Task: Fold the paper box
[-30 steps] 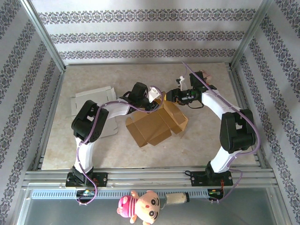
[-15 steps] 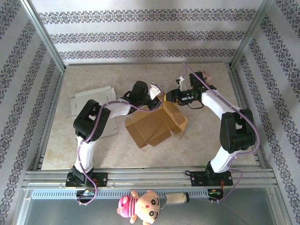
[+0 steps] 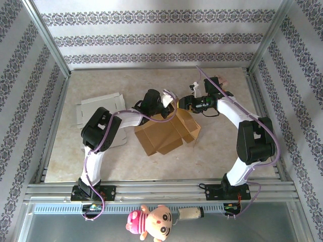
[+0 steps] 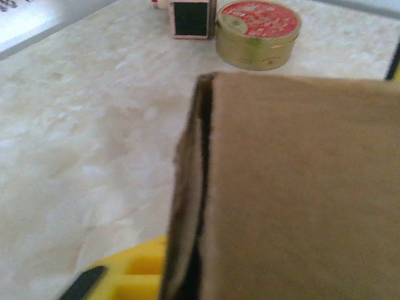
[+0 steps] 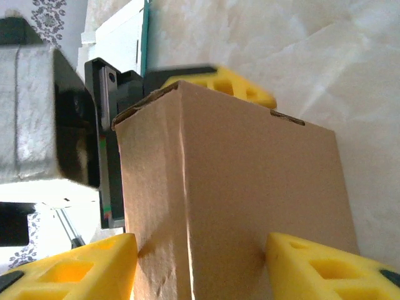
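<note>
At the centre of the tabletop (image 3: 222, 151), in the middle of the overhead view, lies the box (image 3: 164, 133): brown cardboard, partly erected, its panels spread toward the lower left. Both claws meet at its upper right corner. The right claw (image 3: 179, 105) sits across one upright corner with a yellow pad (image 5: 69, 272) at each adjoining face, apparently clamping it at a middling spread. At the left claw (image 3: 169, 106), a wall edge stands just beside the one visible pad (image 4: 128, 278). Its other pad is hidden, so whether it grips cannot be told.

Handling, as judged: the cardboard is light, stiff across a panel, and hinges freely at its creases. It is likely to slide on the smooth tabletop and to dent if pinched hard. It is best held at a panel edge near a fold line, one claw bracing while the other turns a flap.

A flat white sheet (image 3: 93, 107) lies at the left. A red-lidded tin (image 4: 257, 32) stands beyond the box.
</note>
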